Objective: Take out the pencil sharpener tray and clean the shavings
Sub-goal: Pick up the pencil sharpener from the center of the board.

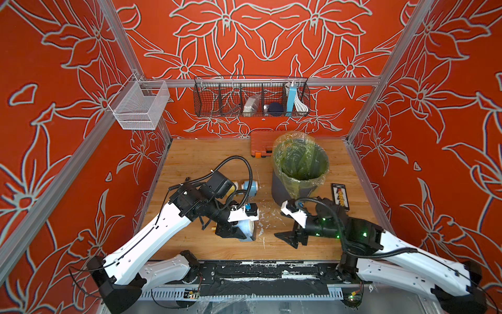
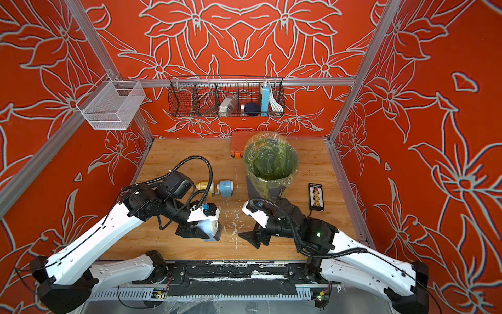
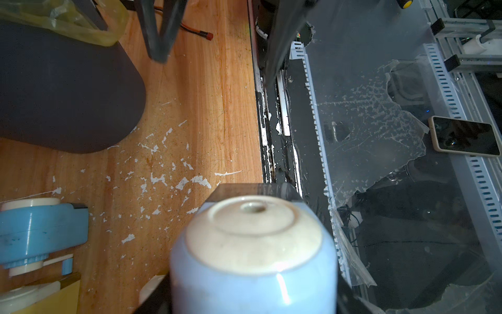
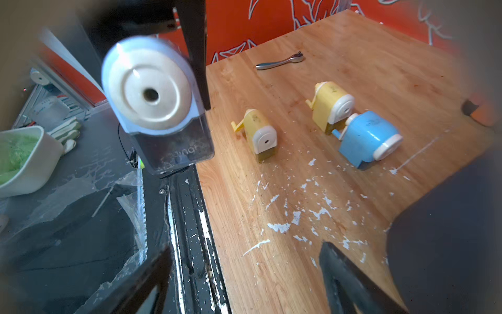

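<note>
The left pincer (image 1: 245,231) grips a blue pencil sharpener (image 4: 152,92) lifted off the surface (image 1: 206,163), while the right pincer (image 1: 288,239) hangs open and empty beside scattered white shavings (image 4: 296,217).

My claws: two, left claw (image 1: 244,233), right claw (image 1: 286,240).
Blue sharpeners: two, gripped sharpener (image 4: 152,92), lying sharpener (image 4: 369,138).
Yellow sharpeners: two, nearer yellow (image 4: 260,134), farther yellow (image 4: 331,106).
Bins: one bin (image 1: 279,187), 1 o'clock.
Baskets: two, mesh basket (image 1: 135,114) at 10, wire basket (image 1: 206,100) at 12.
Shavings (image 4: 279,227): more than I can count.
</note>
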Controlling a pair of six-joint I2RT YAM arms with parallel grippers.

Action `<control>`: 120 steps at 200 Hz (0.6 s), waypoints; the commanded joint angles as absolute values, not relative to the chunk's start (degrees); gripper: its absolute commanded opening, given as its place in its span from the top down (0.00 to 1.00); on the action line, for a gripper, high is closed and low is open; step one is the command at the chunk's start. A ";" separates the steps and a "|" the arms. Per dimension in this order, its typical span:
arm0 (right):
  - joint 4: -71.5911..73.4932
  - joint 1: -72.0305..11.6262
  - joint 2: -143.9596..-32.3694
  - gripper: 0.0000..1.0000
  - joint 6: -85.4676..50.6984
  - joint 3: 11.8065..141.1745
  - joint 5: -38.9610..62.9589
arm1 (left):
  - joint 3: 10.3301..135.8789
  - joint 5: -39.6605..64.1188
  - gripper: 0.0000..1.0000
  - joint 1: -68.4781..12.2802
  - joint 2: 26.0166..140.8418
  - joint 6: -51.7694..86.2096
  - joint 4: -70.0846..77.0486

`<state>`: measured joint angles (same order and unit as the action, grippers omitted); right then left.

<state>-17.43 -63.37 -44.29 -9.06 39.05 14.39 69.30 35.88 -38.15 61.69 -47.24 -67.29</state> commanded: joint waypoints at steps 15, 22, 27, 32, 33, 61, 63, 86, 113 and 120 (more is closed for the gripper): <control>0.03 -66.70 -46.26 0.12 -11.98 36.48 11.25 | 68.67 39.17 1.00 -38.92 59.60 -46.53 -65.66; 1.04 -67.26 -47.09 0.12 -12.01 36.48 11.25 | 68.35 39.49 1.00 -39.01 59.30 -46.32 -65.32; 1.83 -67.68 -47.60 0.12 -12.01 36.54 11.25 | 68.19 39.75 1.00 -39.02 59.09 -46.20 -65.18; 2.82 -67.95 -48.09 0.12 -12.13 36.33 11.33 | 67.92 39.96 1.00 -39.11 59.01 -46.19 -65.10; 3.04 -67.99 -48.17 0.12 -12.13 36.31 11.38 | 67.93 40.02 1.00 -39.15 59.04 -46.16 -65.07; 6.41 -70.03 -50.28 0.13 -12.32 36.47 12.08 | 66.74 40.39 1.00 -39.47 58.97 -46.21 -65.01; 6.55 -70.22 -50.36 0.13 -12.18 36.52 12.12 | 66.67 40.40 1.00 -39.51 58.93 -46.23 -65.01; 7.28 -72.09 -51.92 0.14 -12.00 36.79 11.57 | 65.84 40.60 1.00 -39.64 58.89 -44.13 -64.46; 10.82 -73.70 -52.96 0.15 -13.31 35.41 12.24 | 65.74 41.18 1.00 -39.64 58.79 -43.78 -64.08; 11.51 -73.97 -53.12 0.15 -13.66 35.18 12.54 | 65.83 41.22 1.00 -39.73 58.72 -43.68 -63.96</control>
